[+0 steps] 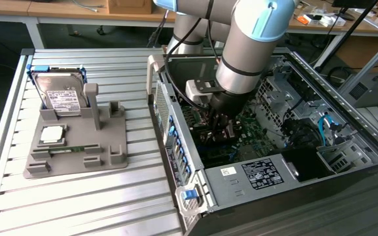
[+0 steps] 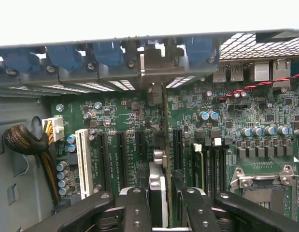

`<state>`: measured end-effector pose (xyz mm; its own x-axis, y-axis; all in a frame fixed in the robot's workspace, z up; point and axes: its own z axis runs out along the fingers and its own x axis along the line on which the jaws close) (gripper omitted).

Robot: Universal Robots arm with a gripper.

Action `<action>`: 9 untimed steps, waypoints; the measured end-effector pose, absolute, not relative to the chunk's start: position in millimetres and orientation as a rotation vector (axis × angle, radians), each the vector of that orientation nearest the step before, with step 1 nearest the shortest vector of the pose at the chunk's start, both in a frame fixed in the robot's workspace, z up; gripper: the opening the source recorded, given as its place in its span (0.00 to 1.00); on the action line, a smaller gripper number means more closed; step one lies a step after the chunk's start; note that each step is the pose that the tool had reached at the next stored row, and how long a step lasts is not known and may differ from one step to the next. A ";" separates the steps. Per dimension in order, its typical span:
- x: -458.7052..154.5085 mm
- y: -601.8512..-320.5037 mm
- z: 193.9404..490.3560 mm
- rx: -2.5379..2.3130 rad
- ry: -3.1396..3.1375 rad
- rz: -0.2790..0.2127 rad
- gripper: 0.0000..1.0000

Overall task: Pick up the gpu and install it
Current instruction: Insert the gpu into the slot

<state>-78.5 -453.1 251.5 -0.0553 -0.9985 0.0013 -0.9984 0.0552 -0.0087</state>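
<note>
Fingers [image 2: 135, 205] of the gripper [image 2: 158, 203] are closed on the gpu [image 2: 158, 166], which stands on edge between them, seen edge-on in the wrist view. Its metal bracket [image 2: 154, 67] reaches toward the rear slot openings of the computer case [image 1: 241, 189]. In the exterior view the gripper [image 1: 216, 129] is deep inside the open case, above the green motherboard [image 2: 265, 111]. Judged step: installation, with the card lowered over a black expansion slot [image 2: 177, 145]; whether its edge is already seated cannot be told. The next move calls for a straight push along the slot line, bracket kept aligned with the rear opening. On the grey fixture [image 1: 71, 152] outside, a hard drive [image 1: 61, 98] stands upright.
</note>
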 end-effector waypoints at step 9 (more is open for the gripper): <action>-78.5 -453.0 248.8 -2.156 2.279 -0.011 0.30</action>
